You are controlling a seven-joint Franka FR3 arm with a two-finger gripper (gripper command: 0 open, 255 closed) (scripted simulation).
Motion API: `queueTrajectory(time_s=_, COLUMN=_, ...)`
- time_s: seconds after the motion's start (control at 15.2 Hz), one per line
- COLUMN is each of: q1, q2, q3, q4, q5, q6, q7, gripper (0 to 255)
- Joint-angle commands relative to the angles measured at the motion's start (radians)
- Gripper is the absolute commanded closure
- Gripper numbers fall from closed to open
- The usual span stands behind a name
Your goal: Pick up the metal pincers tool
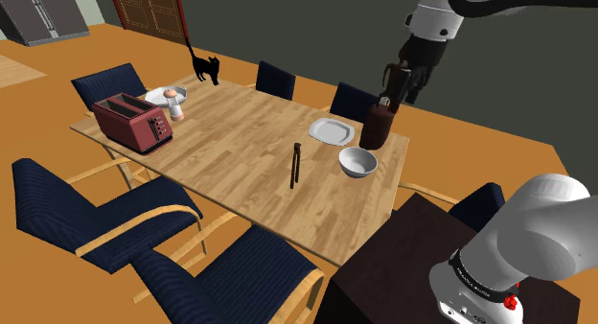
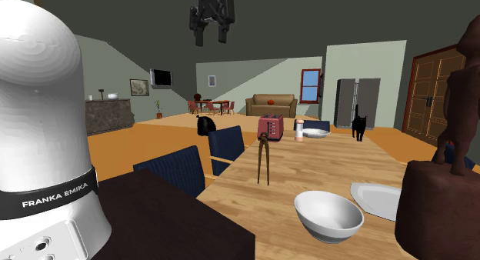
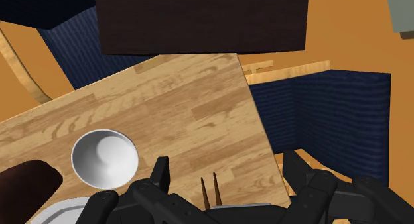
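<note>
Gripper (image 1: 402,88), fingers spread and empty, hangs at the upper right of the shoulder view, high over the table (image 1: 240,130). Pincers (image 1: 295,165) lie flat at frame centre on the tabletop, near the white bowl (image 1: 357,161) to their right.

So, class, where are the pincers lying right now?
In the shoulder view the dark pincers lie near the middle of the wooden table, just left of the white bowl and apart from it.
</note>
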Motion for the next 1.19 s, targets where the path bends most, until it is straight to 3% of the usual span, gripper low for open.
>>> queueTrajectory(time_s=0.0, q1=0.005, q2=0.051, q3=0.011, q4=-0.018, q5=0.007, q6=0.079, q7=0.015, gripper=0)
queueTrajectory(time_s=0.53, q1=0.014, q2=0.289, q3=0.033, q4=-0.025, q5=0.015, q6=0.355, q7=0.049, gripper=0)
queueTrajectory(time_s=1.12, q1=0.022, q2=0.611, q3=0.051, q4=0.081, q5=0.009, q6=0.604, q7=0.090, gripper=0)
